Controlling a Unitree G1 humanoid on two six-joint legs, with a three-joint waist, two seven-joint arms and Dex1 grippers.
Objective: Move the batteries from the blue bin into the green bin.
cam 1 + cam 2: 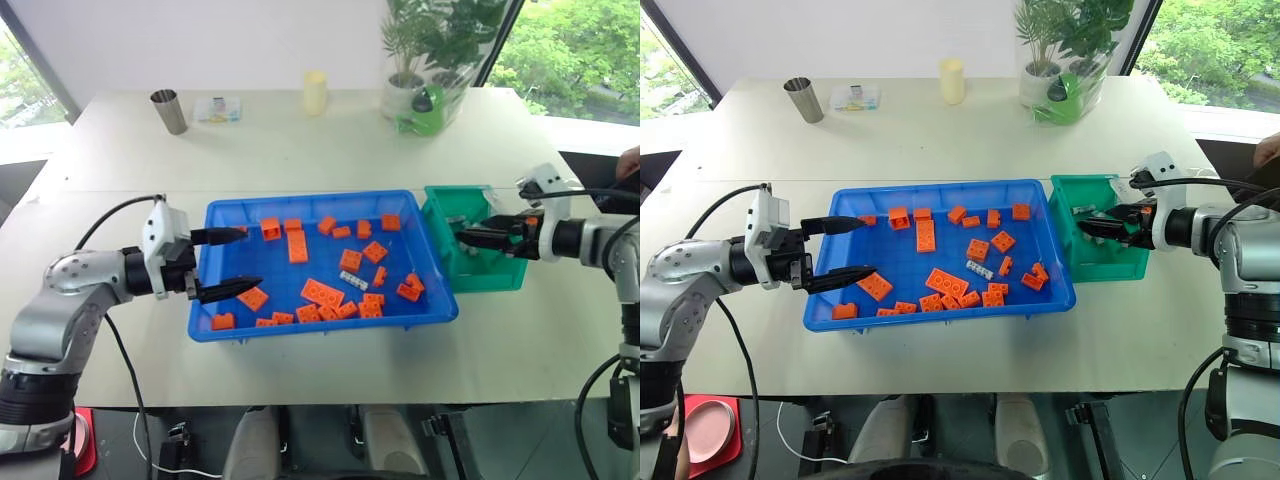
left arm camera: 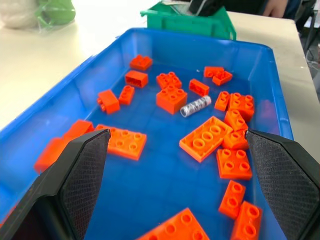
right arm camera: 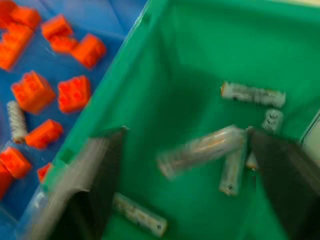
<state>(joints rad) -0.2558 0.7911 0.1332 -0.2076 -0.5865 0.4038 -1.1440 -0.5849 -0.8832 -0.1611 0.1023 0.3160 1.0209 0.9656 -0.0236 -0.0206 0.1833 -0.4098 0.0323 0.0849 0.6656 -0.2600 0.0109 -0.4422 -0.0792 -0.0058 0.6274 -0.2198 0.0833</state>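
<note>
**Green bin filling, 1 battery left among the bricks**

Green plastic walls frame the right gripper (image 3: 185, 150), which hangs over the green bin (image 1: 445, 215) with its 2 fingers spread wide. A battery (image 3: 202, 150) shows blurred between the fingers, apparently dropping free, which would explain the open jaws. About 5 more batteries lie on the bin's floor.

The green bin sits against the blue bin's (image 1: 320, 327) right end, a short carry for each transfer. In the blue bin, 1 silver-grey battery (image 1: 353, 281) lies among the scattered orange bricks (image 1: 323, 293), right of centre. I judge the task nearly done.

The left gripper (image 1: 228, 262) hovers over the blue bin's left end, fingers wide apart and empty, probably parked clear.

The batteries carry printing, but none of it is legible.
</note>
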